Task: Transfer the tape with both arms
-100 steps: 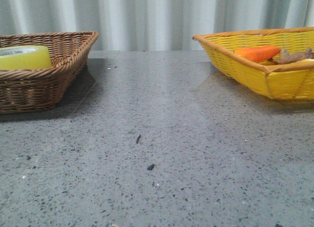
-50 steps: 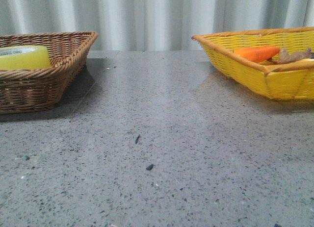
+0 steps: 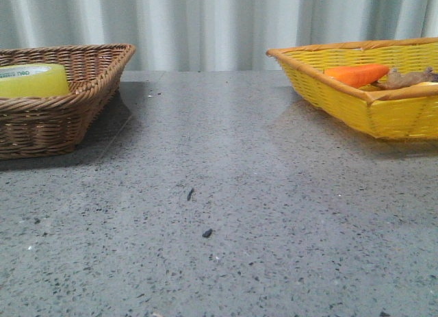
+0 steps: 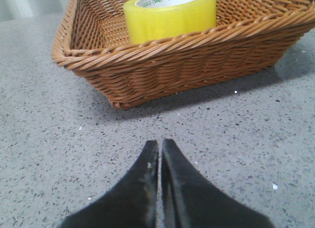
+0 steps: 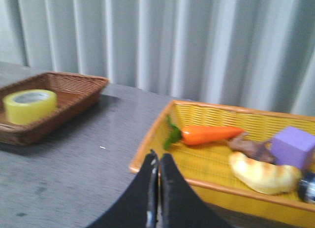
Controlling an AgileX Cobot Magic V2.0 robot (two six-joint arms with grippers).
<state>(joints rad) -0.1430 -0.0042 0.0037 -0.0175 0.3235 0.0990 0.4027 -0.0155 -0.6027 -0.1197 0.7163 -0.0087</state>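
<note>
Peeking above basket rim (image 3: 82, 94): tape (image 3: 34, 79)

Brown woven wicker basket (image 3: 82, 91) at left edge of grey speckled stone table (image 3: 226, 194); yellow translucent tape roll (image 3: 33, 79) lies inside it. Yellow woven basket (image 3: 356, 101) at right holds orange carrot (image 3: 357, 74) and brown knobbly piece (image 3: 409, 78). Pale pleated curtain (image 3: 212, 26) behind.

Brown wicker basket (image 3: 82, 91) at left of grey speckled surface (image 3: 226, 194). Yellow basket (image 3: 356, 105) at right holds carrot (image 3: 357, 74), bread roll (image 5: 263, 173), purple block (image 5: 293, 146). Pale curtain (image 3: 219, 22) behind.
</note>
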